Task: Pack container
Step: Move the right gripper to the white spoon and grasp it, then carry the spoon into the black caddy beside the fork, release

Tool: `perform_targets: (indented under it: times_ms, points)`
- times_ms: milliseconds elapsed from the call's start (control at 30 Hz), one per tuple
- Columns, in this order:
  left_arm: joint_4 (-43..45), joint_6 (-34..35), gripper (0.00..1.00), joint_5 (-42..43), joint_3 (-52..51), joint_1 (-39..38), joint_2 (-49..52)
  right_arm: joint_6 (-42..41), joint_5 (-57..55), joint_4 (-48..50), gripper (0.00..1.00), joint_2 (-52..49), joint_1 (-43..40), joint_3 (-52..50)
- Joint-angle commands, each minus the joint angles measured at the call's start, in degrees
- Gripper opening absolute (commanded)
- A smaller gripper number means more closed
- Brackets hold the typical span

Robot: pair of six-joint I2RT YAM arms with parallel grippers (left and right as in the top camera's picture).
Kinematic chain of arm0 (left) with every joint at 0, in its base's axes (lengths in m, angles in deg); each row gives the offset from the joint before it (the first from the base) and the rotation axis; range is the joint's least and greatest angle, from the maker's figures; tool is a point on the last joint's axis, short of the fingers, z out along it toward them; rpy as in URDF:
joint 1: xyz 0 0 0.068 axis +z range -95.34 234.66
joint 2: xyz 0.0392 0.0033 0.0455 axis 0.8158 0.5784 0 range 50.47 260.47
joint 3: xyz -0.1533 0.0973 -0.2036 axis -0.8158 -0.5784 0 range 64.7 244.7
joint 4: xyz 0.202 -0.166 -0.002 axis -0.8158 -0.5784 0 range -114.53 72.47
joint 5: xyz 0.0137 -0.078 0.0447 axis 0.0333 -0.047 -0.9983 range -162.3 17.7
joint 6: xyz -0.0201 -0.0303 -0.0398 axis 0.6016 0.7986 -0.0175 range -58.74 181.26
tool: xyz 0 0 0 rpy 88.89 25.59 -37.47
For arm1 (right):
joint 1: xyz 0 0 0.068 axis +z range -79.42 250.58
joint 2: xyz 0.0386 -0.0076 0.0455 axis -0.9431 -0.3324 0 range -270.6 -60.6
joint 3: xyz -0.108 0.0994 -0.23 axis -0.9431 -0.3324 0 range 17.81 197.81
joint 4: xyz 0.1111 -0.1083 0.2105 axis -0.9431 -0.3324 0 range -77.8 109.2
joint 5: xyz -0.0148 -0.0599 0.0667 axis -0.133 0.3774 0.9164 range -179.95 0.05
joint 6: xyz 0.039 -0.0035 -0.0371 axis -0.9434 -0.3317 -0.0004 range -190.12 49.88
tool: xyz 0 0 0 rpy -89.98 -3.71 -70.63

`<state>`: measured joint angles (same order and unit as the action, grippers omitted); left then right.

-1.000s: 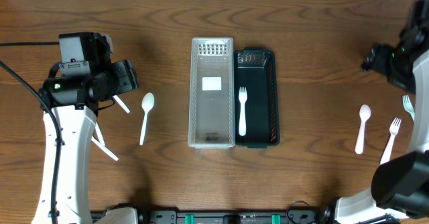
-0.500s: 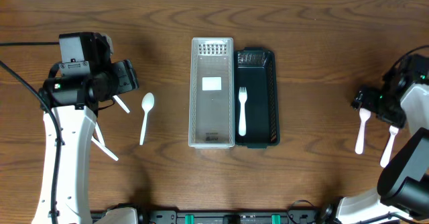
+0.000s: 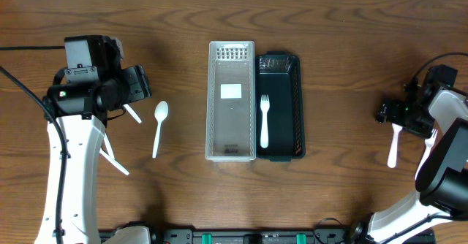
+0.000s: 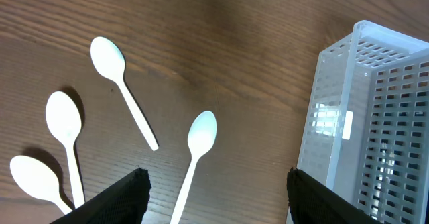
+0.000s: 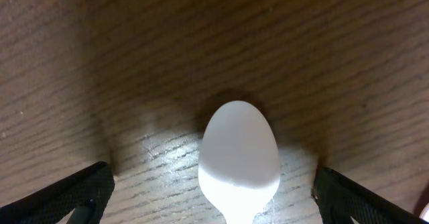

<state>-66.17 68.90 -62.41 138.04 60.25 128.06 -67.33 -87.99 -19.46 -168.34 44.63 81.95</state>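
Closest in the right wrist view: right gripper [image 5: 218, 197], black fingers [image 5: 60, 194] spread fully apart, clasping nothing. Hangs low over the bowl of a white plastic spoon [image 5: 238, 150] lying on the brown wood-grain table [image 5: 134, 43], bowl centred between the fingertips; contact impossible to tell. Seen from overhead, sits near the table's right edge, above the far end of that spoon, handle running back toward the near side.

Closest in the left wrist view: left gripper [image 4: 218, 197], fingers parted, released, nothing between them. Hovers over loose white plastic spoons on the left of the table: one [image 4: 194, 157] just ahead of the gap, a second [image 4: 124, 93] beyond it at a slant, two more [image 4: 66, 133] at the left rim of the view.

Farther off, mid-table: clear rectangular perforated plastic basket [image 3: 214, 105], a pale label [image 3: 231, 90] on its floor. Touching it along its right side: dark rectangular perforated plastic basket [image 3: 297, 105], holding a white plastic fork [image 3: 264, 120] laid lengthwise, tines toward the far end
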Motion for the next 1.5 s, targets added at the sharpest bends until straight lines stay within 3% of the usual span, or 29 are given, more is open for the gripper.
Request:
perform_targets:
  times_ms: [0, 67, 400, 567, 1000, 1133, 1467]
  points:
    - [-0.2, -0.5, 0.68, -0.5, 1.0, 0.1, -0.1, 1.2, 1.3, 0.2, 0.99, -3.0, -0.3, -0.4]
    - [-0.2, -0.5, 0.68, -0.6, 1.0, 0.1, -0.1, 1.2, 1.3, 0.2, 0.96, -3.0, -0.3, -0.4]
    - [0.0, -0.5, 0.68, -0.6, 1.0, 0.1, -0.1, 1.2, 1.3, 0.3, 0.58, -3.0, -0.3, -0.4]
    - [0.0, -0.5, 0.68, -0.6, 1.0, 0.1, -0.1, 1.1, 1.3, 0.3, 0.47, -3.0, -0.3, -0.4]
    - [0.0, -0.5, 0.68, -0.6, 1.0, 0.1, -0.1, -0.2, 3.3, 0.3, 0.36, -2.9, -0.3, -0.3]
    - [0.0, -0.5, 0.68, -0.6, 1.0, 0.1, -0.1, -0.2, 5.2, -1.3, 0.28, -2.3, -0.1, 1.0]
    - [0.0, -0.5, 0.68, -0.6, 1.0, 0.1, -0.1, -4.5, 9.4, -13.9, 0.32, 6.2, 8.3, 14.1]
